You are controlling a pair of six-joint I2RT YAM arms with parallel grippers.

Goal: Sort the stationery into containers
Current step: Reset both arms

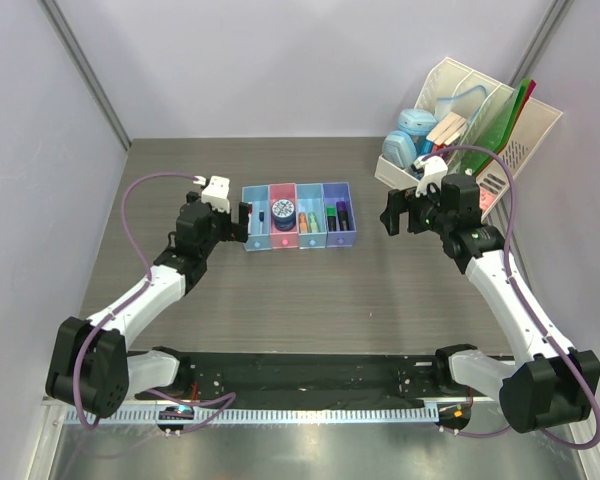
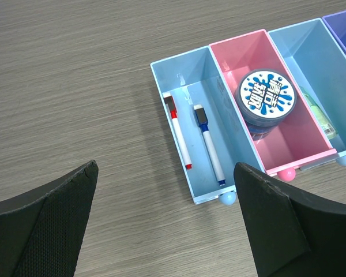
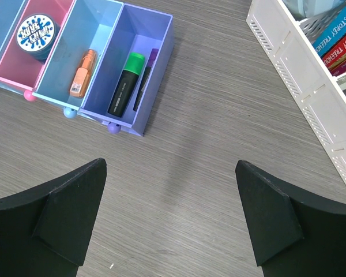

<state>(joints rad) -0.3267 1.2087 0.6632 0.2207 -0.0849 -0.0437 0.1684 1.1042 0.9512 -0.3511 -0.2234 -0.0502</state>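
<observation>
The containers are four joined trays in a row at mid-table. The left light blue tray holds a red-capped marker and a blue-capped marker. A round blue roll lies in the pink tray. An orange highlighter is in the second blue tray. The purple tray holds a green highlighter and a purple one. My left gripper hovers open just left of the row. My right gripper is open to the right of it, empty.
A large white slanted rack with books and folders stands at the back right, close behind my right arm. Pale walls close the table in on the left, back and right. Bare wood-grain tabletop lies between the trays and the arm bases.
</observation>
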